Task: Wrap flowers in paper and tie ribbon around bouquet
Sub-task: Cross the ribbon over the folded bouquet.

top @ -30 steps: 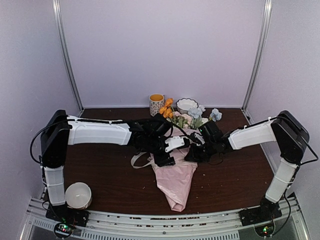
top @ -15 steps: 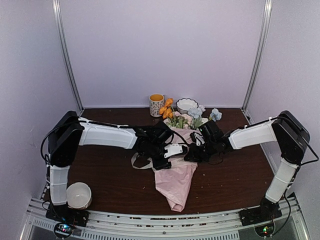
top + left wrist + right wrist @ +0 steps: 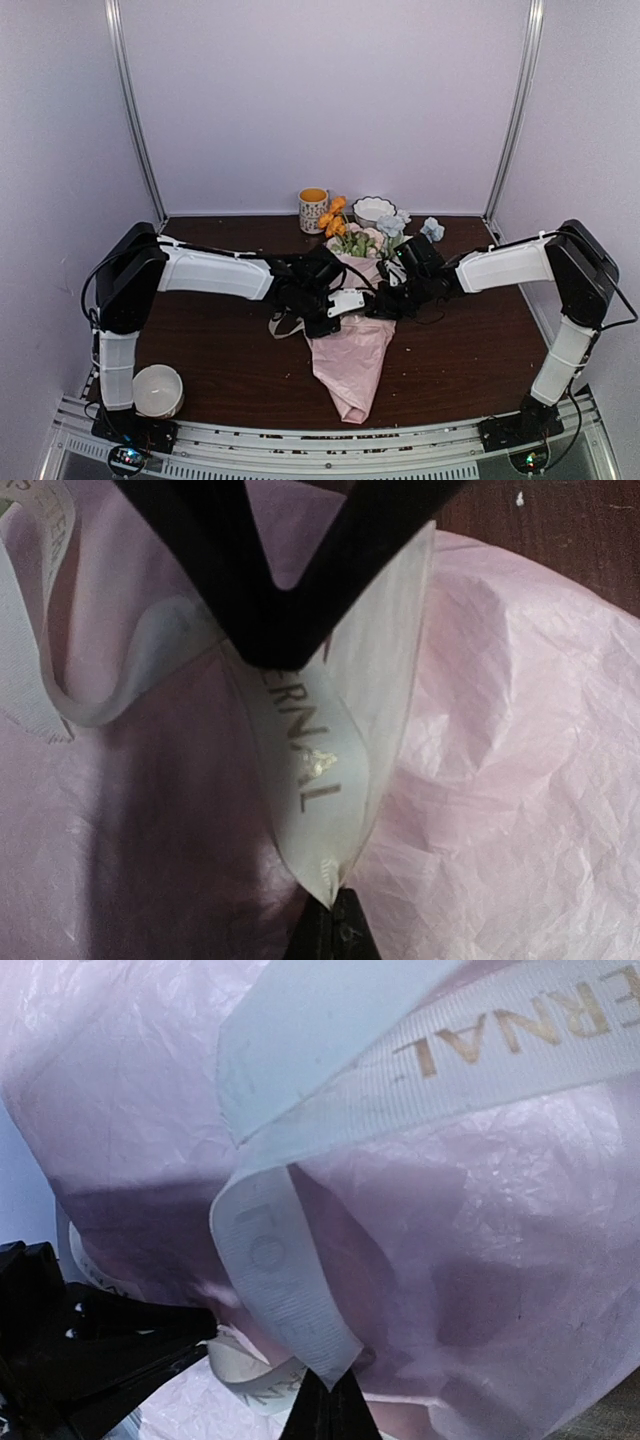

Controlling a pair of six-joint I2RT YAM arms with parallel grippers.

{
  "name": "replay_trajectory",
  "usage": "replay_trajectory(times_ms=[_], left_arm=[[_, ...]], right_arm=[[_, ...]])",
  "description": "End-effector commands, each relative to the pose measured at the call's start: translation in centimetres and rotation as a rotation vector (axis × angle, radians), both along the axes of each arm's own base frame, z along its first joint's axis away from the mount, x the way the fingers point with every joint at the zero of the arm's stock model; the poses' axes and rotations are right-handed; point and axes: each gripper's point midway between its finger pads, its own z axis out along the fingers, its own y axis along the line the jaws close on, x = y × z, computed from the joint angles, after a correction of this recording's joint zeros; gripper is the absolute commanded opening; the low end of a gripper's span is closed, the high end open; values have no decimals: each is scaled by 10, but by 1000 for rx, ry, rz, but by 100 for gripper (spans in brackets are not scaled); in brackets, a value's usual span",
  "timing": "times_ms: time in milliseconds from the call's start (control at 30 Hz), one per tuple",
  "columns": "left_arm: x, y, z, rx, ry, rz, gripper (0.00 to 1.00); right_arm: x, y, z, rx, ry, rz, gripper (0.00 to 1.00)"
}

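Observation:
The bouquet (image 3: pixel 352 350) lies mid-table, a cone of pink paper (image 3: pixel 520 740) tapering toward the near edge, with the flowers (image 3: pixel 362 238) at its far end. The cream ribbon (image 3: pixel 320 730), printed with gold letters, runs across the cone. My left gripper (image 3: pixel 335 908) is shut on a fold of the ribbon, at the cone's left side (image 3: pixel 335 308). My right gripper (image 3: pixel 330 1398) is shut on another stretch of ribbon (image 3: pixel 275 1270), at the cone's right side (image 3: pixel 385 300). A loose ribbon loop (image 3: pixel 283 325) lies left of the cone.
A mug with a yellow inside (image 3: pixel 313 208) and a patterned white bowl (image 3: pixel 373 209) stand at the back behind the flowers. A plain white bowl (image 3: pixel 157 390) sits near the left arm's base. Both forearms meet over the bouquet's middle.
The left gripper has closed onto the ribbon. The ribbon loop left of the cone has drawn in toward the bouquet. The right arm has lifted slightly.

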Motion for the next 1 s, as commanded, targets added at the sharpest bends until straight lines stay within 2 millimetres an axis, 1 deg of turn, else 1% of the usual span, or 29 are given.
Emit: replay_trajectory(times_ms=[0,100,200,367,533,700,800,900,967], left_arm=[[-5,-17,56,-182,-26,-18,0],[-10,-19,75,-247,-27,-30,0],[-15,-20,85,-285,-21,-36,0],[-15,-20,86,-302,-10,-28,0],[-11,-21,91,-336,5,-1,0],[-1,-17,97,-395,35,36,0],[-1,-16,95,-393,39,34,0],[-2,-16,94,-391,43,34,0],[-2,-16,93,-390,44,35,0]], right_arm=[[-6,6,-2,-5,11,63,0],[-9,10,1,10,8,104,0],[-14,16,6,40,10,152,0],[-21,25,8,77,19,213,0],[-42,36,11,103,35,336,0],[-68,37,18,163,42,453,10],[-82,41,29,212,31,526,14],[-91,43,42,235,4,587,17],[-95,38,44,211,7,620,20]])
